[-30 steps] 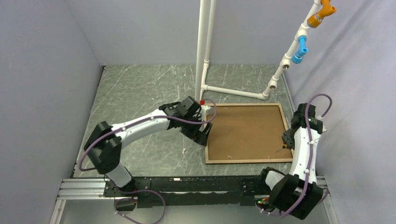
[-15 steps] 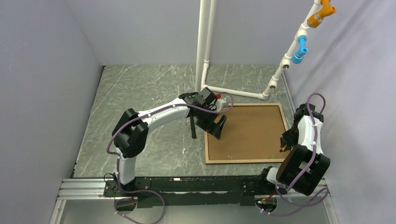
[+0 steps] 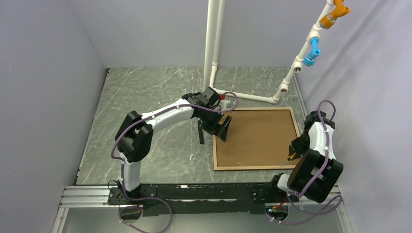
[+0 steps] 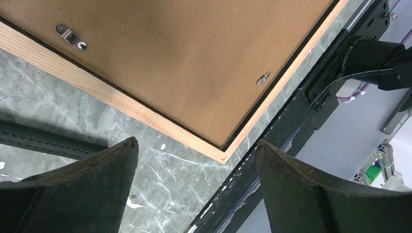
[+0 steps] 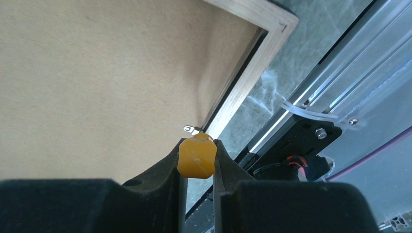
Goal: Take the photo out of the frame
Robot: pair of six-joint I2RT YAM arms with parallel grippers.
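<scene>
1. From above I see the thin rectangular frame [image 3: 252, 168] lying face down on the grey marble-patterned table [image 3: 145, 97], towards its right side. Its back shows a pale wooden rim with a dark inner edge.
2. The photo [image 3: 257, 138] sits inside the frame. Only its plain brown board back shows; the printed side is hidden from me.
3. My left gripper [image 3: 221, 128] hangs above the frame's left edge with its fingers spread wide and nothing between them.
4. On the left wrist camera, the left gripper [image 4: 195, 142] brackets a corner of the frame [image 4: 121, 104]. Two small metal retaining clips [image 4: 72, 37] lie on the board of the photo [image 4: 194, 48].
5. A black bar-shaped handle [image 3: 200, 132] lies on the table just left of the frame.
6. My right gripper [image 3: 293, 154] is at the frame's right edge, near its front corner, clenched on a small rounded orange piece [image 3: 290, 158].
7. On the right wrist camera, the right gripper [image 5: 197, 145] pinches the orange piece [image 5: 197, 158] just beside a small metal tab [image 5: 192, 129] at the frame's rim [image 5: 272, 24]. I cannot tell whether they touch. The board of the photo [image 5: 97, 73] fills the left of that view.
8. White plastic pipes [image 3: 214, 48] stand behind the frame.
</scene>
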